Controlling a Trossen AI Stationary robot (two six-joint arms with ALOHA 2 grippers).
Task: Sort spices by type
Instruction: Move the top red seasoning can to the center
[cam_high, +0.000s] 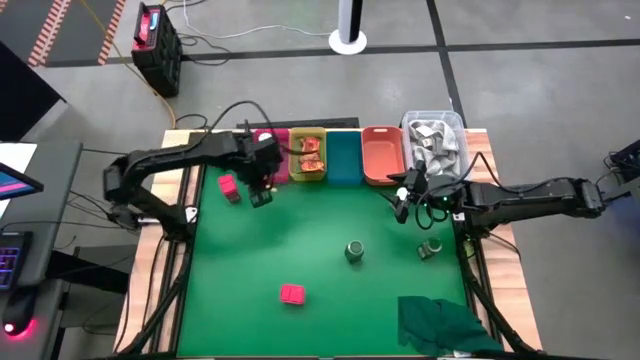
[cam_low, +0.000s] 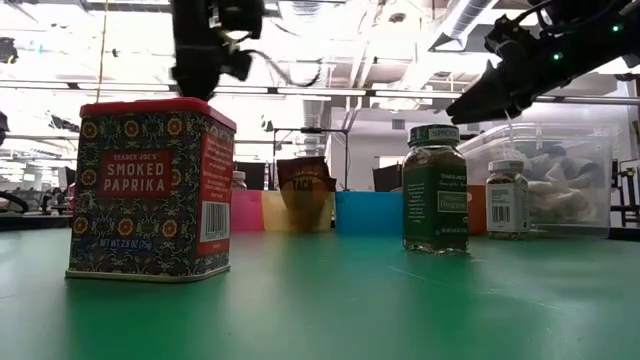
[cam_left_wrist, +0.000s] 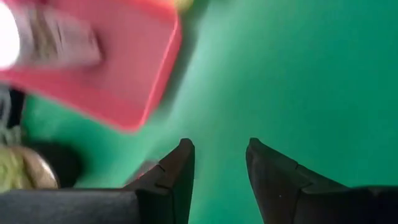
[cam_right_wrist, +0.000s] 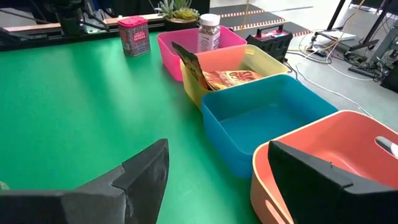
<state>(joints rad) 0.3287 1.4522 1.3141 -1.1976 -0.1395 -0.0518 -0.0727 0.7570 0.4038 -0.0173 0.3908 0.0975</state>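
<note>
Closest to the low camera stands a red smoked-paprika tin (cam_low: 150, 190) on the green table (cam_high: 300, 240), its label easy to read; from above it shows only as a small pink-red block (cam_high: 291, 293) toward the front edge. A second tin (cam_high: 229, 187) sits at the far left, just beside the left tool (cam_high: 262, 190), which hangs above the table in front of the pink bin (cam_high: 277, 155). Its fingers (cam_left_wrist: 177, 171) stand a little apart with nothing between them; in its wrist view the pink bin is a blurred shape cut off by the edge. A white-capped jar (cam_right_wrist: 209, 32) stands in that bin. Next along, the yellow bin (cam_high: 307, 175) holds orange-brown packets (cam_high: 309, 158), one leaning up against the wall (cam_right_wrist: 189, 65). The blue bin (cam_high: 343, 158) and orange bin (cam_high: 381, 155) follow. A green-lidded jar (cam_high: 354, 250) stands mid-table, and a smaller green-capped jar (cam_high: 431, 247) to its right. The right tool (cam_high: 402, 200) hovers in front of the orange bin, fingers (cam_right_wrist: 134, 177) parted and holding nothing. Behind it, a clear tub (cam_high: 435, 140) holds pale items too indistinct to name. Dark green cloth (cam_high: 440, 322) lies at the front right, partly cut off.
</note>
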